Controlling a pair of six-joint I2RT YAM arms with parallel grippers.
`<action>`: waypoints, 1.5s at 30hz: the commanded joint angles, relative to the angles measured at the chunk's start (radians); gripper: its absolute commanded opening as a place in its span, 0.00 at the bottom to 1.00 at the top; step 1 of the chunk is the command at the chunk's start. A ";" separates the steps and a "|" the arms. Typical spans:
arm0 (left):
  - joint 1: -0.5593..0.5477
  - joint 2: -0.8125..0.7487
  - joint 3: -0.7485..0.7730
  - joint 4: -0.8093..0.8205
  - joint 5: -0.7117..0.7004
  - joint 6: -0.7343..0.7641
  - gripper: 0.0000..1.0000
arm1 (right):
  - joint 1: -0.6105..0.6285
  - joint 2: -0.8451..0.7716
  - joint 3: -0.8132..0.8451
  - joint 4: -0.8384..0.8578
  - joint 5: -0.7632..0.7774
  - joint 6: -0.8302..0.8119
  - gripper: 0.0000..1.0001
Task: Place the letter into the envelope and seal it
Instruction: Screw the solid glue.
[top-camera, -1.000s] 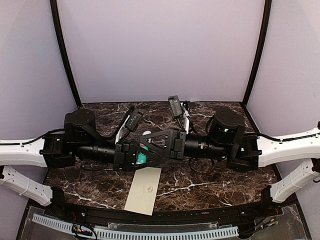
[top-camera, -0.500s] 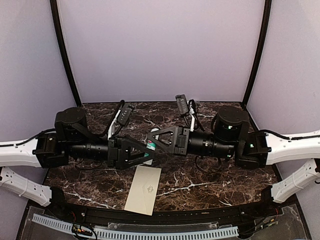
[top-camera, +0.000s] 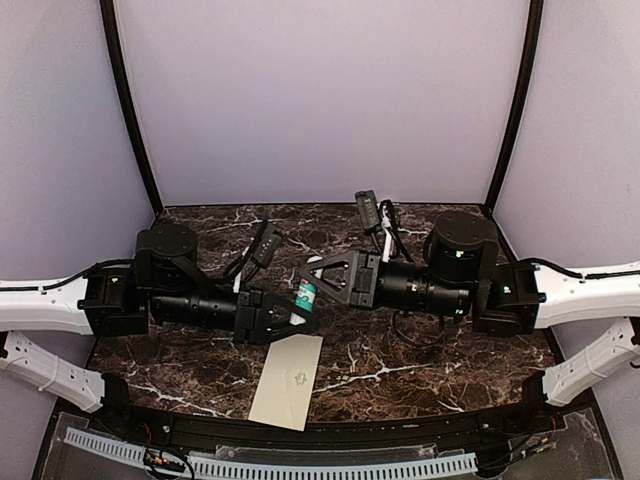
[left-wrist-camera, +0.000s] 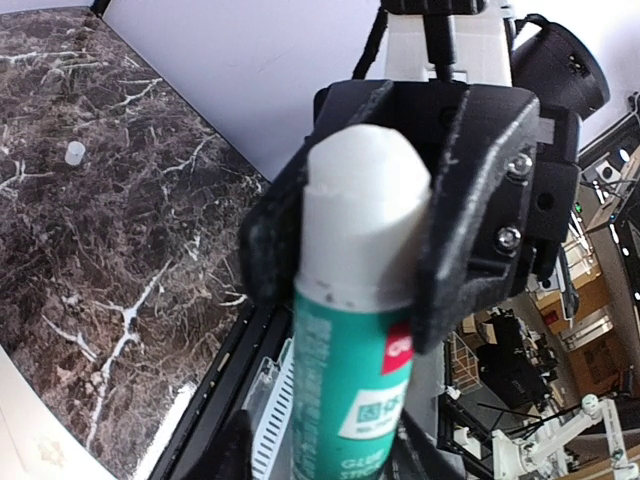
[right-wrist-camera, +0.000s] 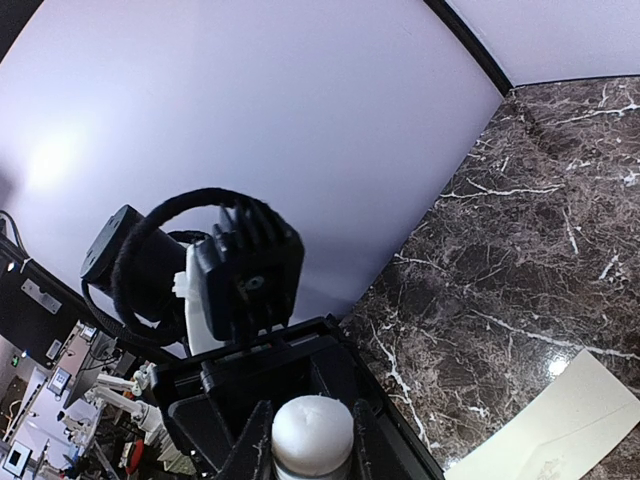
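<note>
Dark marbled desk (top-camera: 430, 360), plain lilac walls (top-camera: 320, 100). Envelope (top-camera: 285, 390) lies flat near the front edge, emblem up. Above it, left claw (top-camera: 300, 308) is closing around the green glue stick (top-camera: 307, 294); right claw (top-camera: 312, 283) is clamped on its white end.

My left gripper (top-camera: 296, 312) and right gripper (right-wrist-camera: 310, 445) are matt black, on arms that turn white nearer the bases. The glue stick (left-wrist-camera: 352, 340) is teal with white lettering, a red patch and a white tip. The counter (top-camera: 400, 370) is dark brown marble with white veins. The envelope (top-camera: 288, 380) is plain cream with a faint emblem. The walls (top-camera: 320, 100) are pale lilac.
</note>
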 joint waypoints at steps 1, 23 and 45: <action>-0.005 0.003 0.011 -0.005 -0.005 0.003 0.37 | -0.003 -0.019 0.023 0.029 0.001 0.009 0.09; -0.005 -0.008 -0.043 0.212 0.232 -0.032 0.00 | -0.090 -0.011 -0.088 0.433 -0.549 0.006 0.05; -0.005 -0.056 0.002 -0.125 -0.365 0.027 0.00 | -0.051 -0.070 -0.045 -0.003 0.029 0.021 0.77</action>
